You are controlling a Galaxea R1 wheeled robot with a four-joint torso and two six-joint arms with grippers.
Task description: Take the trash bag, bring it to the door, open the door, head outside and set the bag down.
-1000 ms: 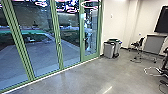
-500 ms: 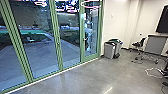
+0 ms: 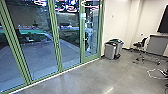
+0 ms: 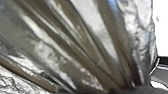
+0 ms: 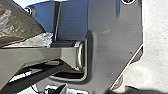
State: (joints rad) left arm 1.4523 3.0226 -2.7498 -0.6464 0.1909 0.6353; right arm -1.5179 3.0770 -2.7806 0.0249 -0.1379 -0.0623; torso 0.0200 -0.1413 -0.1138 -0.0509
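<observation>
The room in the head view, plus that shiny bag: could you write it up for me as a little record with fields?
Place: indoors, grey floor
Glass front: green frames; the door handle is near the far end
Outside: paving, seen through the glass
Bins: grey, by the pale wall
Furniture: dark chair beside a grey cabinet
Floor item: white cable
Trash bag: shiny plastic, its folds drawn together, close to the left wrist camera

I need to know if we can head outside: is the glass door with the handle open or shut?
Shut: the door sits in line with the green-framed panels beside it, no gap showing.
</observation>
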